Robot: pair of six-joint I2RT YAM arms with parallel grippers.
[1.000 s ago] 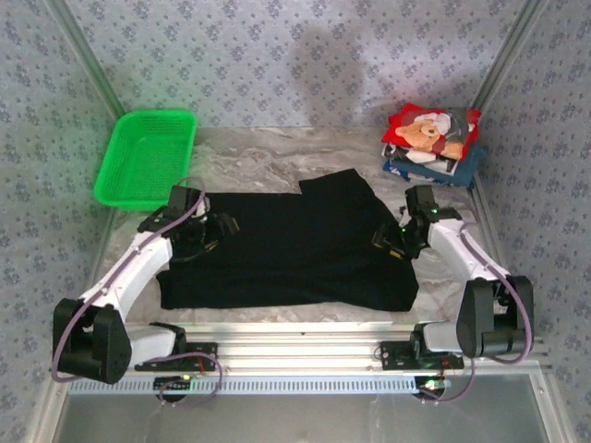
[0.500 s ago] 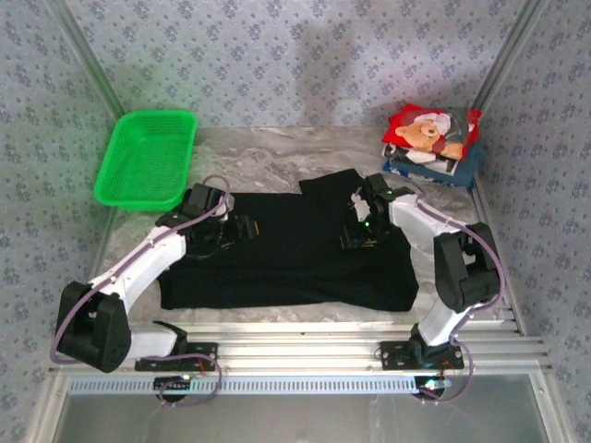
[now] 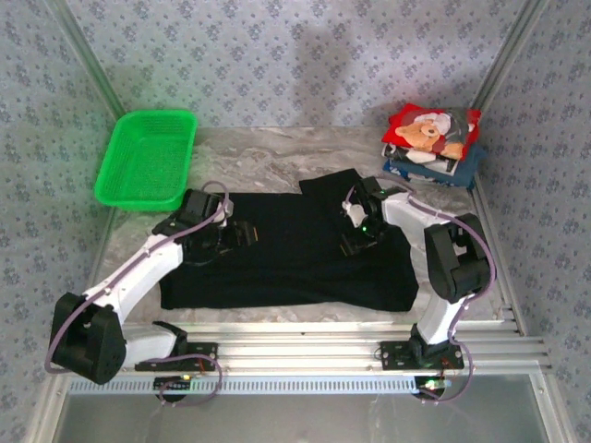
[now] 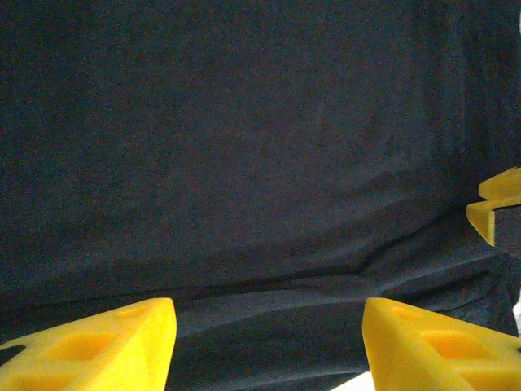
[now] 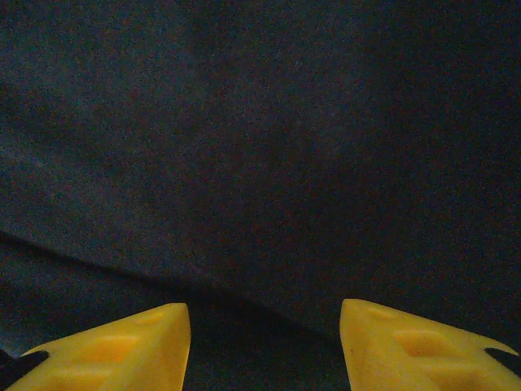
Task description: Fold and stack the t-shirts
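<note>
Top external view: black shirt (image 3: pixel 295 263) spread flat mid-table, folded stack (image 3: pixel 432 143) at the far right corner; left gripper (image 3: pixel 242 234) and right gripper (image 3: pixel 354 245), jaws parted and empty over the cloth, should pinch matching edges low and fold evenly.

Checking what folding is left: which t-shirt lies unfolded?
The plain black t-shirt, spread flat in the middle. The others sit folded in a stack at the far right corner, the red teddy-bear shirt on top.
</note>
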